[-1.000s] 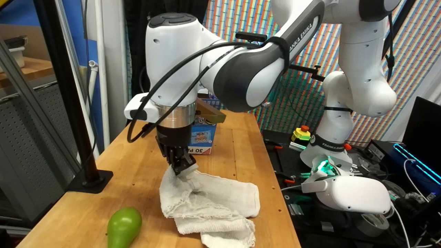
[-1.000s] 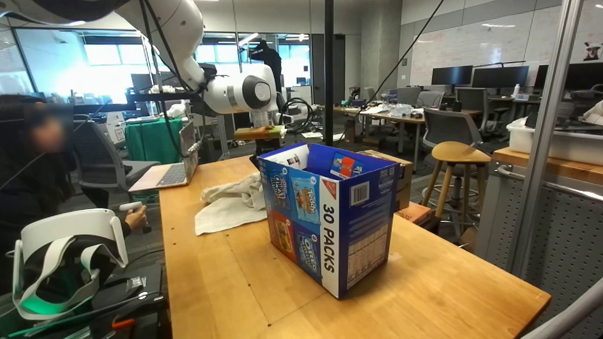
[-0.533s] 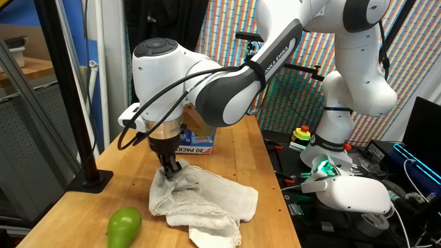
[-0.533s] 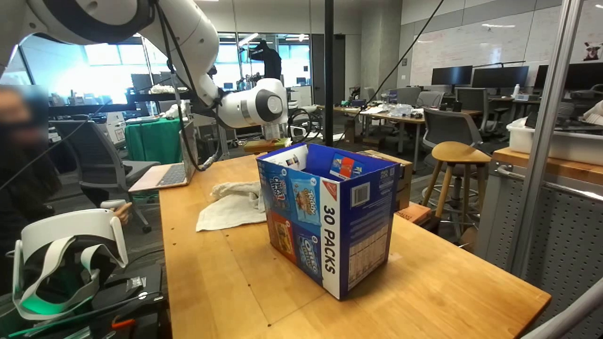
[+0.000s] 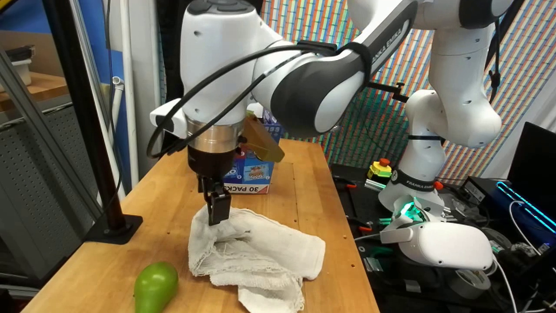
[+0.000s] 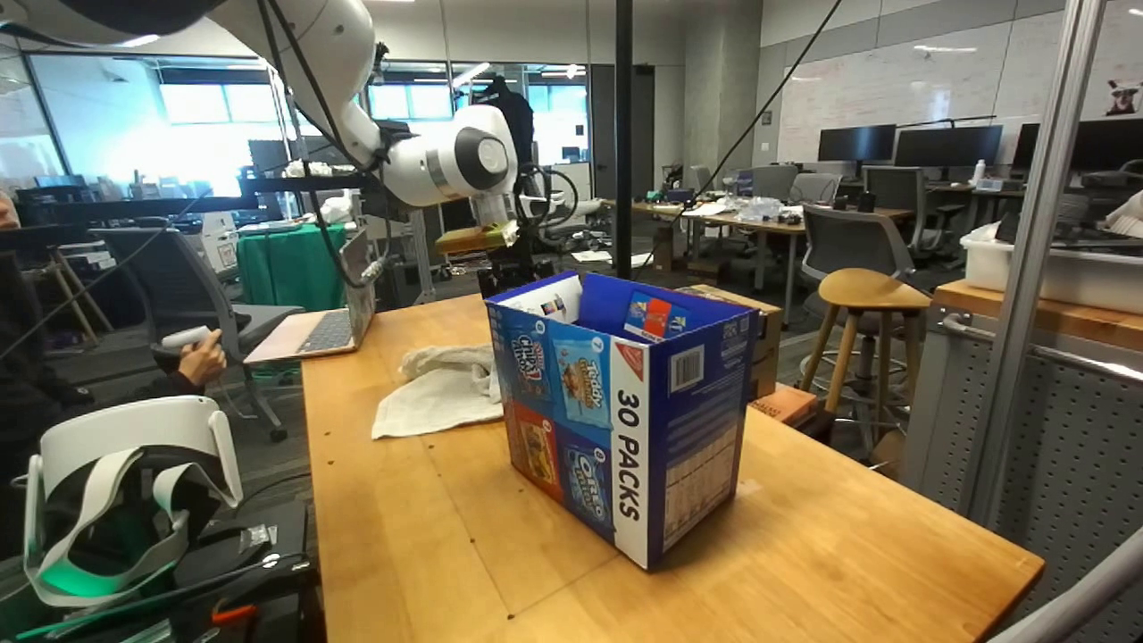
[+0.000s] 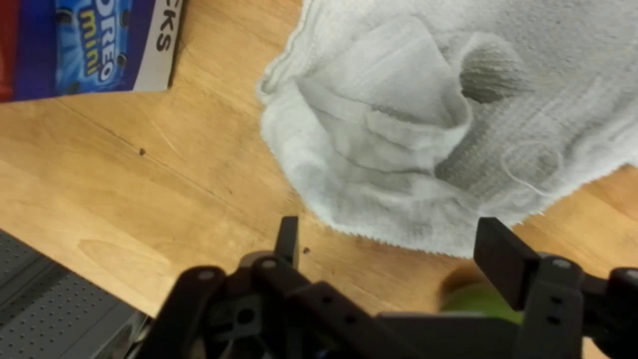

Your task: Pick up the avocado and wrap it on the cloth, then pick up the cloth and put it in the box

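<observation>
While the black two-finger end effector (image 7: 389, 234) points downward, its jaws stand wide apart; in the wrist view, wood and fabric edge show between the fingers (image 7: 503, 262). Below it lies the off-white fabric cloth (image 5: 260, 261). The fingers do not touch the cloth.

The cloth is rumpled and folded in layers: coarse weave, frayed hem, one rolled fold around a shaded hollow, and a thin loose thread curled into a loop.

Near the cloth, and apart from it, the smooth, bright green, pear-shaped avocado lies on the light-brown wooden table (image 5: 304, 191). The lower frame edge cuts it off in an exterior view.

The blue cardboard box (image 6: 616, 429), printed with red, white and light-blue snack pictures, stands upright on the table with its top open. In an exterior view it covers part of the cloth and the lower end of the end effector. Where the white robot arm (image 5: 221, 65) and a yellow-brown piece (image 5: 263, 145) at its wrist cross the exterior view, they cover part of the box.

The table surface shows grain, seams and small dark holes. At its edges stand a slim black post (image 5: 84, 108) and an open pink laptop (image 6: 327, 331). Beside the table sits a white headset (image 5: 449, 245).
</observation>
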You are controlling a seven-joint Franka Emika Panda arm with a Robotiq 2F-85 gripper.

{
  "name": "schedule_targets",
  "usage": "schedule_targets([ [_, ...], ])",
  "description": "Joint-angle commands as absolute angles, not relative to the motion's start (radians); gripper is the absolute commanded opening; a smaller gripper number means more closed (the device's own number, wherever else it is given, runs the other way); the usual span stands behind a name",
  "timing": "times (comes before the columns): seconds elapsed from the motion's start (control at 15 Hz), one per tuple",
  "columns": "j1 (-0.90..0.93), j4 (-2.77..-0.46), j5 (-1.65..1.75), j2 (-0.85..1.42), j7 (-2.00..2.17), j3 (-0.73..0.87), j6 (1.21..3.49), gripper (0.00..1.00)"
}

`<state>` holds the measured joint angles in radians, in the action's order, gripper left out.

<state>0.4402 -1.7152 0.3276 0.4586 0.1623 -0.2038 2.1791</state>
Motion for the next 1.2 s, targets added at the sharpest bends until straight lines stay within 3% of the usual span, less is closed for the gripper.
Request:
schedule_targets([
  [0.0, 0.477, -1.724, 0.332, 0.392, 0.188, -0.229, 2.191, 1.0],
  [1.13, 0.468, -1.415, 0.283, 0.674, -0.039, -0.252, 2.181, 1.0],
])
